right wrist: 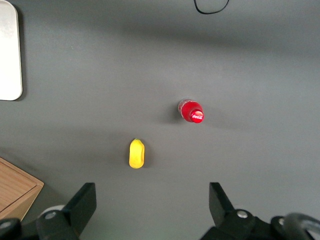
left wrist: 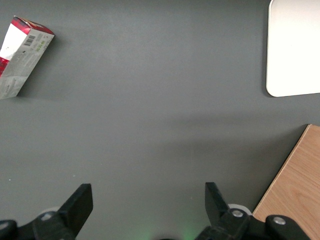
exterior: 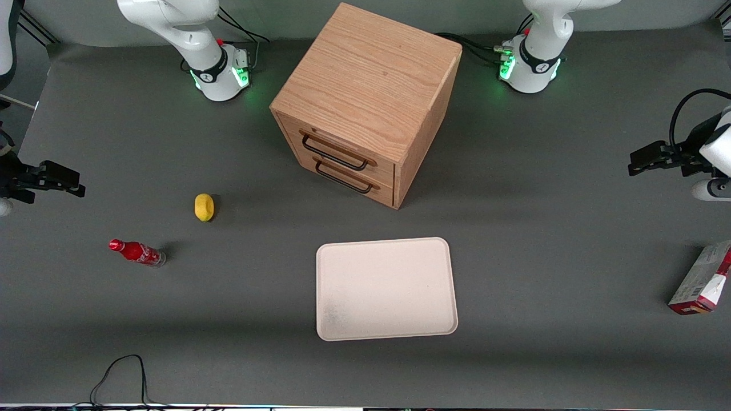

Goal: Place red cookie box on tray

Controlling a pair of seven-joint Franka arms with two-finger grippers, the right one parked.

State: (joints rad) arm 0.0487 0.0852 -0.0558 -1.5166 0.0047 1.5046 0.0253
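- Red and white cardboard, the red cookie box is seen lying on the dark table at about 3 o'clock from the tray, well apart from it, toward the working arm's end.
- The gripper is held above the table near 11 o'clock from the box, its fingers spread wide and nothing held.
- A slip is judged possible, because the box lies at an angle and a badly aligned grasp could push it away.
- The barcode end of the box is shown only in the left wrist view; the cola bottle and yellow object are shown only in the front and right wrist views.
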